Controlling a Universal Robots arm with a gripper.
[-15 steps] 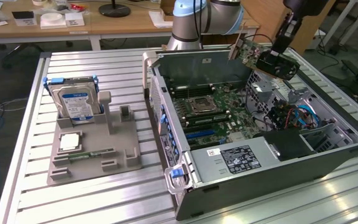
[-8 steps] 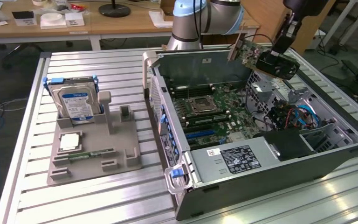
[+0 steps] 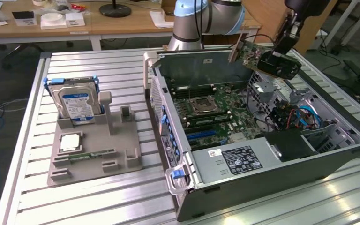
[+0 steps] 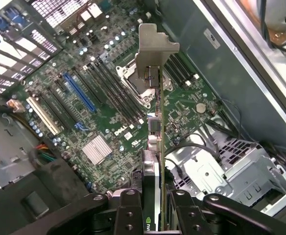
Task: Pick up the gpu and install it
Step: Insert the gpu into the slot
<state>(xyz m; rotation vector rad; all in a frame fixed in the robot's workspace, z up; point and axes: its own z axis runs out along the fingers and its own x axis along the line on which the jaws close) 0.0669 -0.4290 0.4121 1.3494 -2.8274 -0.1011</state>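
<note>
My gripper [image 3: 273, 62] is shut on the gpu [image 3: 250, 50] and holds it in the air above the far right corner of the open computer case [image 3: 261, 168]. The card is tilted, its green board facing out and its silver end bracket toward the exterior view's left. In the wrist view the gpu [image 4: 157, 127] shows edge-on between my fingers [image 4: 128, 210], with its silver bracket [image 4: 155, 46] at the far end. Below it lies the motherboard [image 4: 108, 142] with a blue slot [image 4: 78, 92] and a white slot [image 4: 44, 115].
A grey fixture [image 3: 92, 154] stands at the exterior view's left on the slatted metal table [image 3: 73, 206]. It holds an upright hard drive [image 3: 75, 101] with a blue label, a narrow green memory stick [image 3: 87, 155] and a square chip [image 3: 71, 142]. Case walls, cables [image 3: 292, 117] and a drive cage [image 4: 221, 166] surround the motherboard.
</note>
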